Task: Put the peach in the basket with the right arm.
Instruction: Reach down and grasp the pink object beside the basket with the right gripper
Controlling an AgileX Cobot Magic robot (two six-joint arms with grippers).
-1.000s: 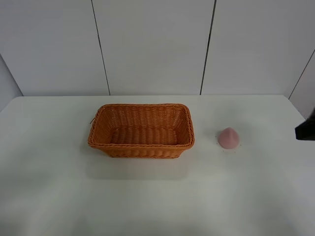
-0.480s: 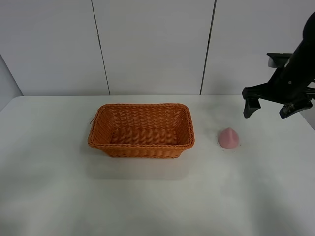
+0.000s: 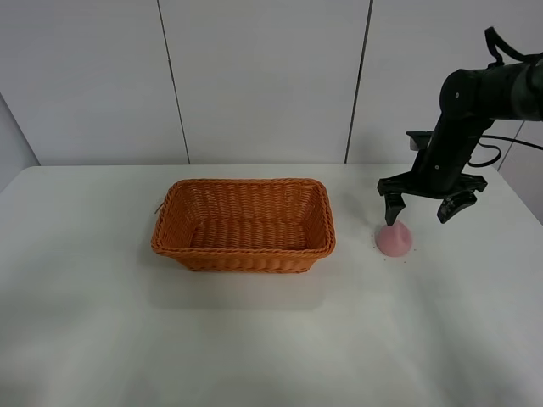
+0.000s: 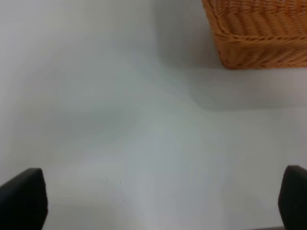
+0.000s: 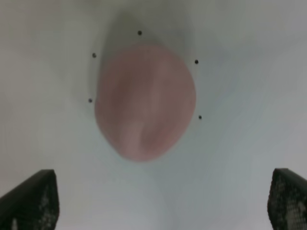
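Nothing done yet, I judge: peach (image 3: 394, 238) sits on the tabletop (image 3: 254, 339) beside the empty basket (image 3: 246, 261), not touching it. My right pincer (image 3: 419, 212) hangs spread wide just over the peach, gripping nothing. Grasp, carry and drop are all left. Left pincer (image 4: 157, 199) is spread too, holding nothing. Tabletop plain white, pale panelled wall (image 3: 254, 76) behind.

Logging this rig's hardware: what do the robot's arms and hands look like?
The right arm is black, with rounded jointed segments and thin black cables. The right hand has two black fingers, cross-hatched at the tips. Of the left hand only black fingertips show.
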